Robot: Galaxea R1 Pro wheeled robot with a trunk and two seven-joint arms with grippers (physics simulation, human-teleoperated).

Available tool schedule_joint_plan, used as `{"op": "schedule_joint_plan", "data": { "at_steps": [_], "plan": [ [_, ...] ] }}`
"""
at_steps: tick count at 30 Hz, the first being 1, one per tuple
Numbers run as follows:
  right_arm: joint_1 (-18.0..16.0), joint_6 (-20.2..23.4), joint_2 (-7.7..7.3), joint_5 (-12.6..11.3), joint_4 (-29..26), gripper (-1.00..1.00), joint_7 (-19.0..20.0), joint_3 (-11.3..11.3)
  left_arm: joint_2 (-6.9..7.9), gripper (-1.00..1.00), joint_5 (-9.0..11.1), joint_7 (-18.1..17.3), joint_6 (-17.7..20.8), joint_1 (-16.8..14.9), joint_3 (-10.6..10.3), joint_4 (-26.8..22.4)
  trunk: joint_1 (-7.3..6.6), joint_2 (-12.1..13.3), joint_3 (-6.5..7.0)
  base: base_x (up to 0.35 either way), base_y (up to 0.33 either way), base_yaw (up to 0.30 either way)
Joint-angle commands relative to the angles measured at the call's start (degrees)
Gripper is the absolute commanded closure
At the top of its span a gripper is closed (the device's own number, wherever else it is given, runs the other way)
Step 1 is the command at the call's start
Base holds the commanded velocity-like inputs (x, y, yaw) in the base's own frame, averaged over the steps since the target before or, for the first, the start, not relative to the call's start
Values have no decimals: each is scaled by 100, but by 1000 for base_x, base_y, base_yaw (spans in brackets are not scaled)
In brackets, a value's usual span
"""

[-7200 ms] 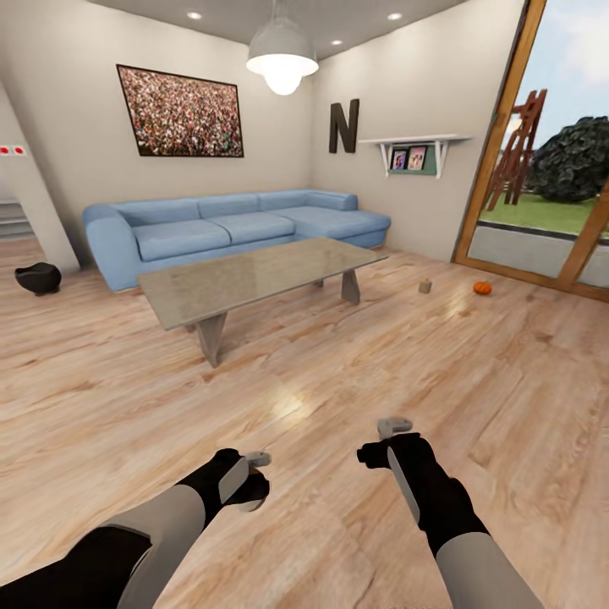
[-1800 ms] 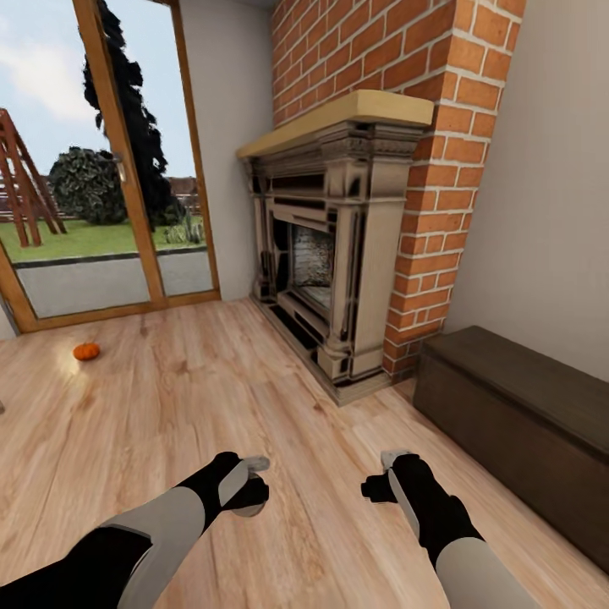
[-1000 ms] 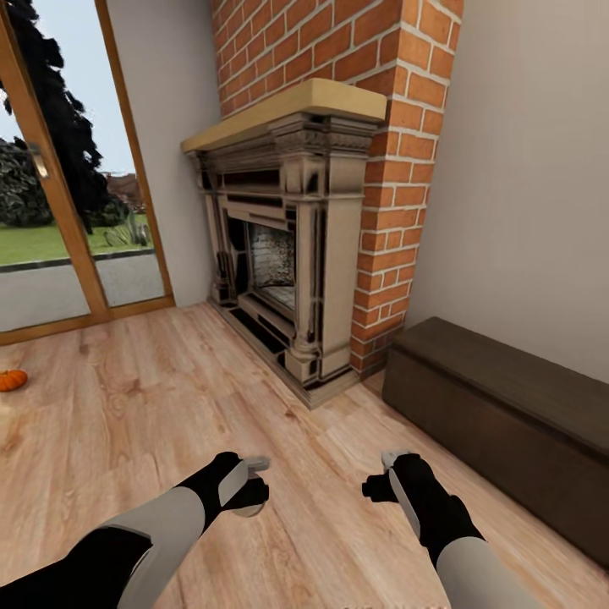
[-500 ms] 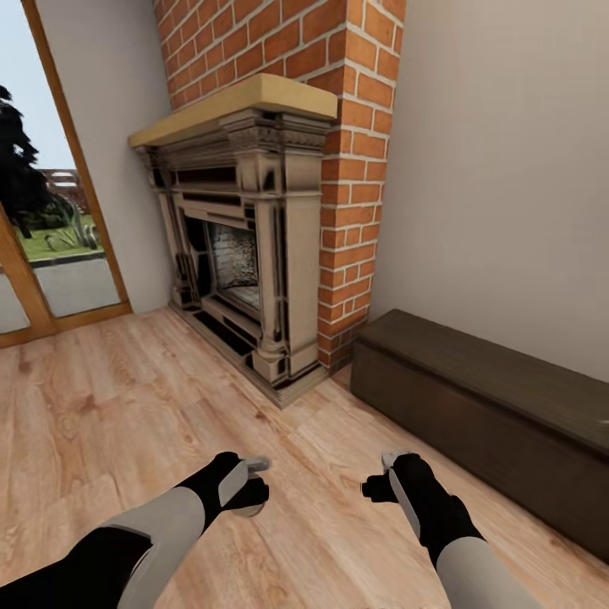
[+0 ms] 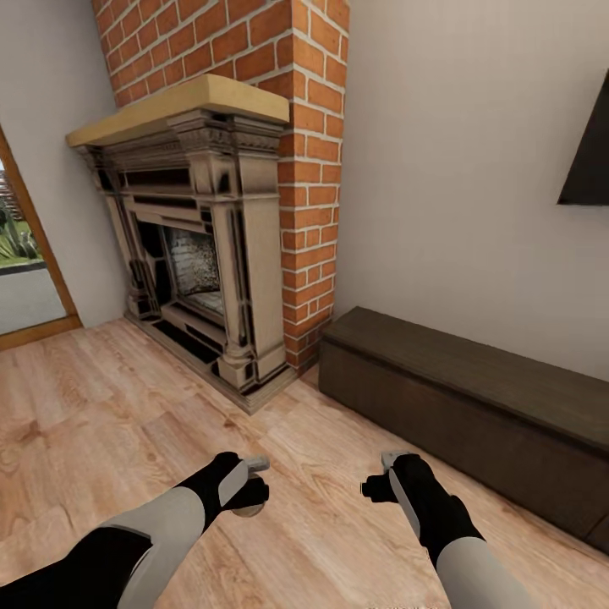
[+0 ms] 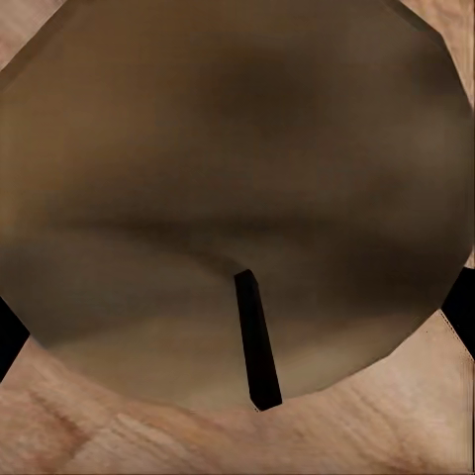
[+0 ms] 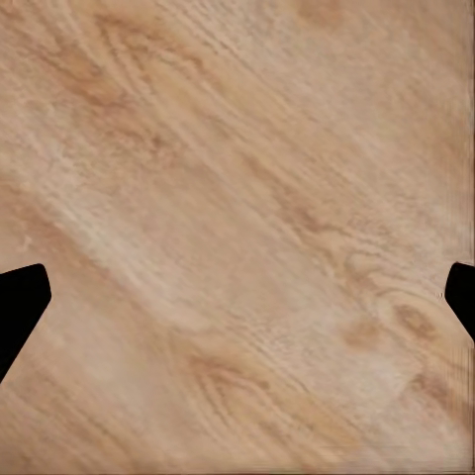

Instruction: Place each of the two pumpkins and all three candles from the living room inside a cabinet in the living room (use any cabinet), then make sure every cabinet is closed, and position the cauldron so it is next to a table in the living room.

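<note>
Brick chimney and a carved fireplace stand ahead-left in the head view. The cabinet, a long low dark-brown unit, runs along the wall just right of the brickwork, with every front flush and closed. Both arms hang low over the plank floor. The left gripper and right gripper are well short of the cabinet, and from here we cannot tell how either pair of jaws stands.

Left wrist view: a candle sits right up against the lens, a pale olive-brown round top with a dark wick. Black fingertips show at both of its flanks, so we judge the jaws pinched on it.

Right wrist view: bare planks, with fingertips at the far edges. The jaws are spread and hold nothing.

Risks as we judge them:
- The drawer fronts have no handles, so the free right gripper may slide off a front rather than pull it open.
- The candle is smooth and stubby — a jolt from the base or a brush against the cabinet top could tip it out of the pinch.
- Driving in too close could clip the hearth plinth or the cabinet's corner.
</note>
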Motion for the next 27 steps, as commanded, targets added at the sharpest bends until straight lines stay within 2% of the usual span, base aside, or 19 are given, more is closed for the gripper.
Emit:
{"op": "schedule_joint_plan", "data": {
  "at_steps": [1, 20, 27],
  "plan": [
    [-3, 27, 5, 43, -4, -100, 11, 0, 2, 100, 60, 40, 29, 0, -42, -15, -1, -2, 0, 0, 0, -272],
    [-3, 20, 17, 43, 75, -100, 12, 8, 2, 100, 60, 40, 30, 0, -42, -15, -1, -2, 102, 0, 0, -263],
    [-3, 21, 18, 42, 75, -100, 14, 9, 2, 100, 60, 40, 26, -1, -42, -15, -1, -2, 126, 0, 0, -82]
  ]
}}
